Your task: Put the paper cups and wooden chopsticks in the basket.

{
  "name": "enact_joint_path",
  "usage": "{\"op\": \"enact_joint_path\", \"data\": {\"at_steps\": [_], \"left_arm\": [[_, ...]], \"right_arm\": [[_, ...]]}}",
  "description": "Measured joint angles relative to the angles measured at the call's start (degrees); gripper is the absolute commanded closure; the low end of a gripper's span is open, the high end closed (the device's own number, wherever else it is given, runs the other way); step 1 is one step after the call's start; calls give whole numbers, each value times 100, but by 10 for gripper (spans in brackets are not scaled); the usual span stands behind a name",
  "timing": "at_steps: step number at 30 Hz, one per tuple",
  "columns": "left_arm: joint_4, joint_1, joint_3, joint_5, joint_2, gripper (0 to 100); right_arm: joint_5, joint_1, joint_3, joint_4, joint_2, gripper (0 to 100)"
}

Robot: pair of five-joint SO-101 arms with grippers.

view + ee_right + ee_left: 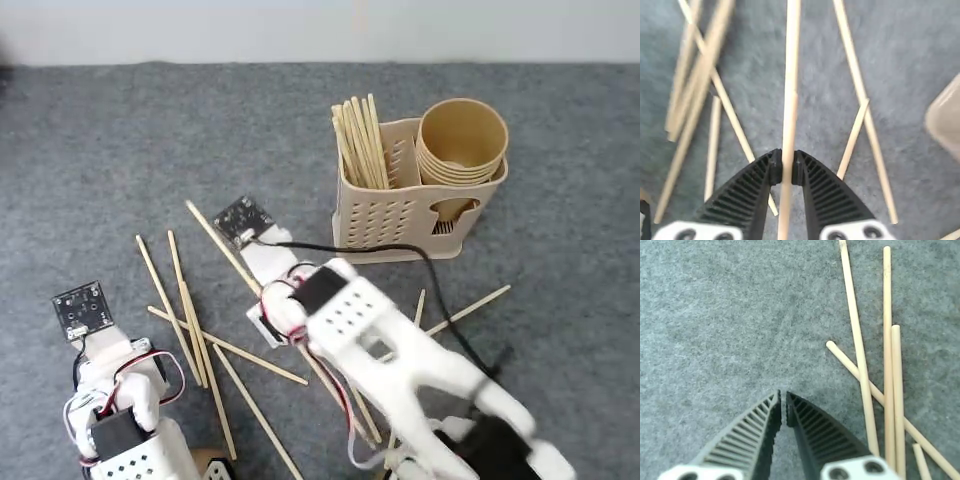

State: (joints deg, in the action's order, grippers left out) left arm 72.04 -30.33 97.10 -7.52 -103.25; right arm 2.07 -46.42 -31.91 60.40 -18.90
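Carpet [100, 150], grey, under everything. At the near left corner, left arm [120, 410], wrist board facing up. Below it, left gripper [781, 412] low over bare carpet, jaws almost together, only a thin slit between the tips, nothing held. Just beside it, loose chopsticks [860, 355] flat on the carpet, some crossing, none touching the jaws. Seen from above, more chopsticks [192, 330] fanned and overlapping between the two arms. In the middle, right arm [380, 350], white, slanting in from the near edge, black cable [400, 250] trailing off its wrist. At its end, right gripper [786, 167] clamped on one chopstick [791, 90], the stick pinched between the tips, running straight out ahead of them and back under the jaws. Lifted or resting on the carpet: cannot tell. Other sticks on the carpet to either side of it. Further right, two more on the carpet near the front of the basket [385, 215]. Beige, perforated wall, upright, toward the far right, well apart from both grippers. In its left compartment, a bundle of chopsticks standing on end, leaning a little, tips above the rim. In its right compartment, cups [462, 135] nested in one stack, mouth up, rising above the rim.
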Motion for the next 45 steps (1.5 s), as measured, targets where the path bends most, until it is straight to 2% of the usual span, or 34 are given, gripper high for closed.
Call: {"op": "enact_joint_path", "data": {"at_steps": [6,17,24,29,38,41,45], "left_arm": [[0,0,0,0,0,983],[0,0,0,0,0,983],[0,0,0,0,0,983],[0,0,0,0,0,983],[0,0,0,0,0,983],[0,0,0,0,0,983],[0,0,0,0,0,983]], "right_arm": [[-281,97,26,44,-1503,991],[-431,1398,1987,-132,-2189,991],[-448,2426,2171,-1670,-2207,991],[-448,2892,1415,-3130,-2295,991],[-448,3226,-308,-5582,-2286,991],[-448,3235,-334,-6013,-2286,991],[-448,3235,-185,-6084,-2286,991]]}}
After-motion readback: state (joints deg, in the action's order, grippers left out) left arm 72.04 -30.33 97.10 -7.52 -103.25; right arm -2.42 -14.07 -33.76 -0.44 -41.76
